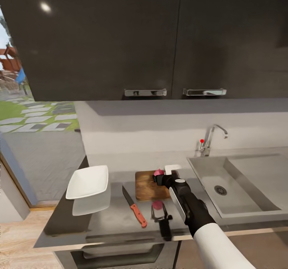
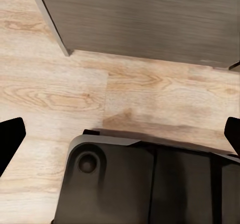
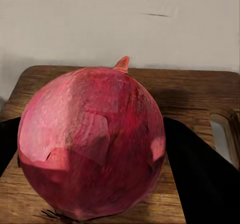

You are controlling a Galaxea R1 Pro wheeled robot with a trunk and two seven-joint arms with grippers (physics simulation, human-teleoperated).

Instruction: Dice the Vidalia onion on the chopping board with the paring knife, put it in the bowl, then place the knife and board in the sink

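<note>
The dark red Vidalia onion [image 1: 159, 173] is above the brown chopping board [image 1: 146, 188]. My right gripper [image 1: 161, 178] is shut on it. In the right wrist view the onion [image 3: 92, 144] is held above the board [image 3: 200, 91] with a black finger [image 3: 200, 176] pressed against each side. The paring knife [image 1: 135, 210], red-orange handle toward me, lies on the countertop [image 1: 108, 221] just left of the board. The white bowl [image 1: 88, 181] stands further left. The sink [image 1: 256, 181] is at the right. My left gripper [image 2: 120, 134] hangs open over the wooden floor [image 2: 55, 94].
A chrome faucet [image 1: 211, 137] with a red knob rises behind the sink. Dark wall cabinets [image 1: 152, 41] hang above the counter. The glossy slab mirrors the bowl, the onion and my arm. In the left wrist view the robot's dark base [image 2: 150, 184] sits below a cabinet front [image 2: 150, 19].
</note>
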